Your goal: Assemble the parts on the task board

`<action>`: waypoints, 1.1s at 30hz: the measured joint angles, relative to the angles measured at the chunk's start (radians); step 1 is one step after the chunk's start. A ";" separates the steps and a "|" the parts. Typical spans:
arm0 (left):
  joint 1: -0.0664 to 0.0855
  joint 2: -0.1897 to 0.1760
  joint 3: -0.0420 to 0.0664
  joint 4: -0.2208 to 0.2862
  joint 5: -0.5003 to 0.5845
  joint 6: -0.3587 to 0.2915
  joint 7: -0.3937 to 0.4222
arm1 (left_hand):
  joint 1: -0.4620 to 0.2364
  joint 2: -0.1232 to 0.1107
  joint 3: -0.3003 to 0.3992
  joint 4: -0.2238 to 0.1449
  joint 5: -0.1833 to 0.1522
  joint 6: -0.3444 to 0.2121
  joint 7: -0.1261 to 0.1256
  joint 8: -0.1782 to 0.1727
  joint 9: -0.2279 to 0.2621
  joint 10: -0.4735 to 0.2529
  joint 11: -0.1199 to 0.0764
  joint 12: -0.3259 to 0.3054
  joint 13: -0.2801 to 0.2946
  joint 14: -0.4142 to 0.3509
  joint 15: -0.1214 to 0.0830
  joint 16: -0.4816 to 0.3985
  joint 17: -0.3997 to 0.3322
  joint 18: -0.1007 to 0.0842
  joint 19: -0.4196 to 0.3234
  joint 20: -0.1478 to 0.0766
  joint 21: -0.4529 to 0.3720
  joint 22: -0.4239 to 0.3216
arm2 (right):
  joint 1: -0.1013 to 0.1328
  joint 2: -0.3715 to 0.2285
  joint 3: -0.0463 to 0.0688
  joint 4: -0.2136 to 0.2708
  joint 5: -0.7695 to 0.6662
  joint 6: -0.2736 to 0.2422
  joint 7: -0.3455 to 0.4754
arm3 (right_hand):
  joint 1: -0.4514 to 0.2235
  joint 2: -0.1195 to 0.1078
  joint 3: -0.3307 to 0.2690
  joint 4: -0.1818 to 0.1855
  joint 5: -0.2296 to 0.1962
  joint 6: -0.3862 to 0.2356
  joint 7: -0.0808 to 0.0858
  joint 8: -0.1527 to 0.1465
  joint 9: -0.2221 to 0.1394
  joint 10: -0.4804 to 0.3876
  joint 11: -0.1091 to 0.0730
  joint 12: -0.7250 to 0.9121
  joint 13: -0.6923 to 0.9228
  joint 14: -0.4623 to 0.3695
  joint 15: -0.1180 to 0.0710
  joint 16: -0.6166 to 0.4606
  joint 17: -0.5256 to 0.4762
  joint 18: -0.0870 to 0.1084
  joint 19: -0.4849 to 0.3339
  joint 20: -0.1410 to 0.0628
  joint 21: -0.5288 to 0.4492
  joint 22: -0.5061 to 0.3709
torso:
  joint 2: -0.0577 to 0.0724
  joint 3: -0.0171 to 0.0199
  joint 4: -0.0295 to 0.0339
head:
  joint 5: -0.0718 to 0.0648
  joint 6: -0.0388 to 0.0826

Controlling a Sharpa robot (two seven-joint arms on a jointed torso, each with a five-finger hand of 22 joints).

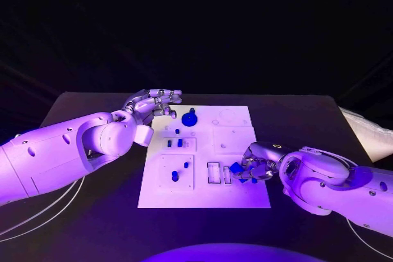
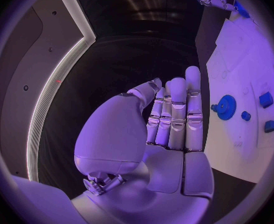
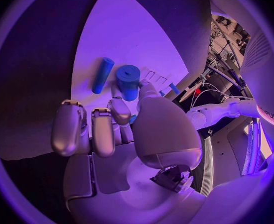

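**Ana:** Head view first: the right hand sits low over the right edge of the task board, fingers curled around a blue part. Held, you think?

**Ben:** I'd say so. In the right wrist view a short blue cylinder stands just beyond the fingertips, the thumb tip touching it, with a thin blue peg lying just beside it on the white plate. Whether it's gripped or only touched, I can't be sure (the palm hides the contact).

**Ana:** And the left hand?

**Ben:** Holding nothing. Left wrist view shows its fingers straight and close together, with the blue gear lying on the board to the right of the fingers, apart from them.

**Ana:** Progress?

**Ben:** Early to middle, by my reckoning. Several small blue pieces lie or stand around the board's middle; which are properly seated is too small to tell. The gear looks loose, the peg lies flat, and the piece at the right hand isn't placed yet.
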 measured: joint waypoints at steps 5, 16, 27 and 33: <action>0.000 -0.001 0.000 0.000 0.000 0.000 0.000 | 0.000 0.000 0.000 0.000 0.000 0.000 0.000 0.000 0.000 -0.003 0.003 0.000 0.000 0.000 0.000 0.000 0.000 0.000 0.000 0.000 0.000 -0.001 | -0.004 -0.011 -0.004 0.009 0.004 -0.031 0.005 | 0.019 0.019 0.006 -0.005 0.015 0.014 -0.004 0.006 0.005 0.009 -0.009 0.011 0.023 -0.003 -0.005 0.005 0.002 0.000 0.000 0.000 0.000 0.002 | 0.000 0.0000 -0.0001 | 0.000 0.000; 0.000 0.000 0.000 0.000 0.000 0.001 0.000 | 0.000 0.000 0.000 0.000 0.000 0.000 0.000 0.000 0.000 -0.003 0.003 0.000 0.000 0.000 0.000 0.000 0.000 0.000 0.000 0.000 0.000 -0.001 | 0.026 -0.045 0.000 0.064 0.081 -0.163 0.043 | 0.026 0.026 0.006 0.002 0.053 0.019 -0.010 0.010 0.006 0.016 -0.016 0.011 0.030 0.001 -0.009 0.009 0.002 0.000 0.000 -0.007 0.004 0.004 | -0.001 0.0007 0.0006 | 0.000 0.005; 0.000 0.003 0.000 -0.001 0.000 0.002 -0.001 | 0.000 0.000 0.000 0.000 0.000 0.000 0.000 0.000 0.000 -0.003 0.003 0.000 0.000 0.000 0.000 0.000 0.000 0.000 0.000 0.000 0.000 -0.001 | 0.022 0.027 -0.001 0.045 0.134 -0.138 0.051 | 0.008 0.046 -0.011 0.031 0.061 0.027 -0.006 0.016 0.007 0.027 -0.016 0.016 0.048 -0.002 -0.012 0.009 0.001 0.000 0.004 -0.011 0.004 0.005 | -0.001 0.0012 -0.0011 | 0.002 0.008; 0.000 0.005 0.000 -0.001 0.000 0.002 -0.001 | 0.000 0.000 0.000 0.000 0.000 0.000 0.000 0.000 0.000 -0.002 0.002 0.000 0.000 0.000 0.000 0.000 0.000 0.000 0.000 0.000 0.000 -0.001 | 0.010 0.061 -0.001 0.031 0.149 -0.096 0.048 | -0.001 0.056 -0.018 0.037 0.061 0.032 -0.004 0.030 0.007 0.027 -0.016 0.013 0.048 0.001 -0.016 0.009 0.001 0.000 0.000 -0.014 0.004 0.005 | -0.001 0.0007 -0.0001 | 0.000 0.008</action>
